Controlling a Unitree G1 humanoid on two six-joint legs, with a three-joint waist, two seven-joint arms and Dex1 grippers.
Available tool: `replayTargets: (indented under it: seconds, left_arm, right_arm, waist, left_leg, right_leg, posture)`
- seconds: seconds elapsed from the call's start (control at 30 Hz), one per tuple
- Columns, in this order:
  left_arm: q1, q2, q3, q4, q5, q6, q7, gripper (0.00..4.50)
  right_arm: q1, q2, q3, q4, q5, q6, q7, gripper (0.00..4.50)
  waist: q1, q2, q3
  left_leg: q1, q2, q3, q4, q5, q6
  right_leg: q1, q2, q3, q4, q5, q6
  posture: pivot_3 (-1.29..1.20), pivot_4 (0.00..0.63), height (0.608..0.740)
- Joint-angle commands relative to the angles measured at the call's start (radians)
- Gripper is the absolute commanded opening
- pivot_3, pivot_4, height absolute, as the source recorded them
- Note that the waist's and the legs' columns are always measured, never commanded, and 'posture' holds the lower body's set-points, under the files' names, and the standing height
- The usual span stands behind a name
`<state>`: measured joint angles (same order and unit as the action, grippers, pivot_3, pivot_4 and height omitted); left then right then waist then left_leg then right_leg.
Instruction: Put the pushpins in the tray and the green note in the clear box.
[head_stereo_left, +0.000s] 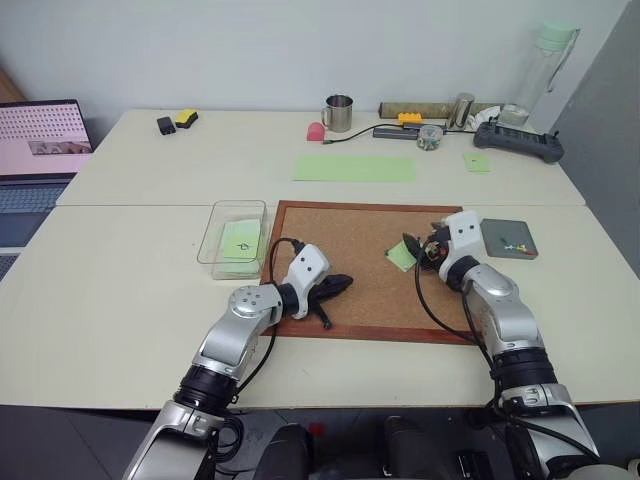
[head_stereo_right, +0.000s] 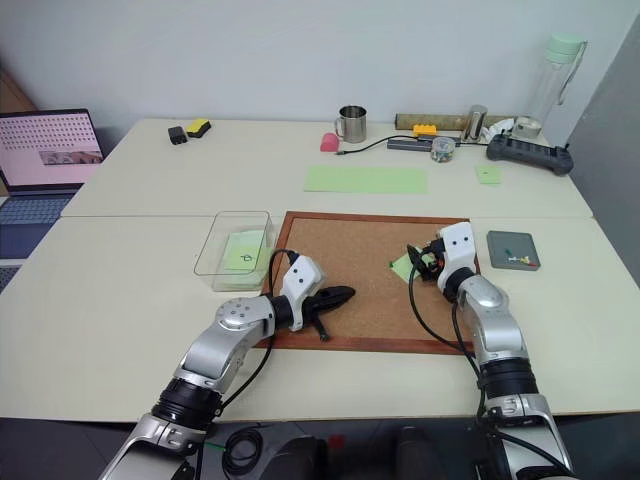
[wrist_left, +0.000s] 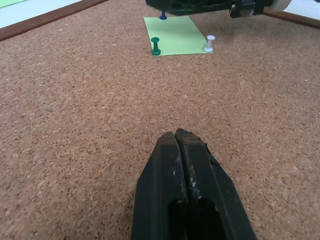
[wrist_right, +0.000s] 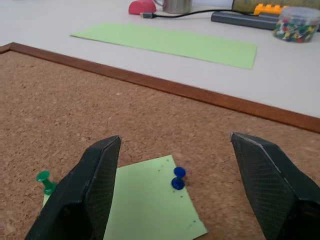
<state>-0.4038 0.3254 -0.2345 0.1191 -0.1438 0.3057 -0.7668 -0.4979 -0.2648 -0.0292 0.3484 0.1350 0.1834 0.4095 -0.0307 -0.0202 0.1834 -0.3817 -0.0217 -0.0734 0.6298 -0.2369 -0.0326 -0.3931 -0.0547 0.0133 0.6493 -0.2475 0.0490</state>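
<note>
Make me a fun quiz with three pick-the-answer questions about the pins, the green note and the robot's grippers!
1. Where is the green note lying?
A. on the cork board
B. on the laptop
C. in the metal mug

2. How many pushpins hold the note?
A. one
B. three
C. six

3. How is the left gripper?
A. wide open
B. shut on a pen
C. shut, holding nothing

Answers: 1 A, the note lies flat on the cork; 2 B, a green pin, a white pin and a blue pin stand in it; 3 C, its fingers press together with nothing between them.
</note>
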Motion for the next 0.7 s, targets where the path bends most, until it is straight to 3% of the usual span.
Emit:
replayTargets:
  seconds: [0.03,0.1,0.2,0.5,0.7]
  left_arm:
    - [0.005,0.000,-0.015,-0.017,0.008,0.033,-0.004,0.03]
    - [0.006,0.003,-0.015,-0.021,0.011,0.032,-0.005,0.03]
    - [0.010,0.005,-0.008,-0.026,0.013,0.032,0.000,0.00]
    - [0.015,-0.007,-0.014,-0.039,0.014,0.045,0.006,0.00]
    - [0.012,-0.006,-0.020,-0.035,0.022,0.050,0.009,0.00]
  right_arm:
    - [-0.041,0.001,0.008,0.046,-0.010,-0.037,0.018,3.66]
    - [-0.053,0.001,0.011,0.073,-0.009,-0.041,0.023,3.66]
    - [-0.060,0.004,0.008,0.089,-0.005,-0.045,0.023,3.22]
    - [-0.056,0.000,0.002,0.072,0.001,-0.044,0.028,1.21]
    - [-0.058,0.000,-0.005,0.061,0.005,-0.045,0.028,0.12]
  waist:
    - [0.000,0.000,0.000]
    - [0.000,0.000,0.000]
    - [0.000,0.000,0.000]
    - [0.000,0.000,0.000]
    - [0.000,0.000,0.000]
  left_leg:
    - [0.000,0.000,0.000,0.000,0.000,0.000]
    - [0.000,0.000,0.000,0.000,0.000,0.000]
    - [0.000,0.000,0.000,0.000,0.000,0.000]
    - [0.000,0.000,0.000,0.000,0.000,0.000]
    - [0.000,0.000,0.000,0.000,0.000,0.000]
  right_leg:
    - [0.000,0.000,0.000,0.000,0.000,0.000]
    - [0.000,0.000,0.000,0.000,0.000,0.000]
    - [0.000,0.000,0.000,0.000,0.000,0.000]
    - [0.000,0.000,0.000,0.000,0.000,0.000]
    - [0.000,0.000,0.000,0.000,0.000,0.000]
  posture:
    - [0.00,0.150,0.740]
    - [0.00,0.150,0.740]
    - [0.00,0.150,0.740]
    - [0.00,0.150,0.740]
    - [0.00,0.150,0.740]
